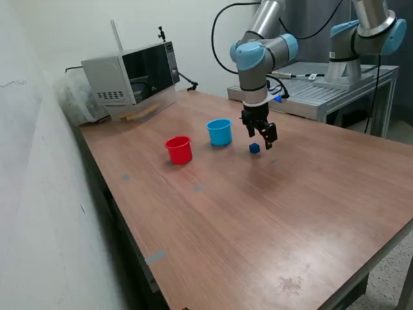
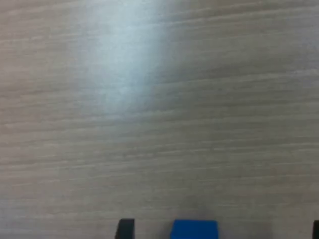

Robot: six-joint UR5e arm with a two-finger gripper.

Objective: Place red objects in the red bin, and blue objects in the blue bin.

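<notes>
One dark blue cube [image 1: 255, 148] lies on the wooden table, to the exterior view's right of the light blue cup [image 1: 219, 132]. The red cup [image 1: 179, 149] stands upright to the left of the blue cup. My gripper [image 1: 261, 137] hangs just above and beside the cube, open and holding nothing. In the wrist view the cube [image 2: 194, 230] sits at the picture's edge between my spread fingertips [image 2: 125, 230], touching neither. No red cubes and no second blue cube are in view. The cups' insides are partly in view.
A microwave [image 1: 132, 74] and a plastic bag [image 1: 77, 97] stand at the table's far left corner. A second arm [image 1: 358, 39] stands on a metal table [image 1: 322, 90] behind. The wooden table's edge [image 1: 129, 226] runs along the wall on the left.
</notes>
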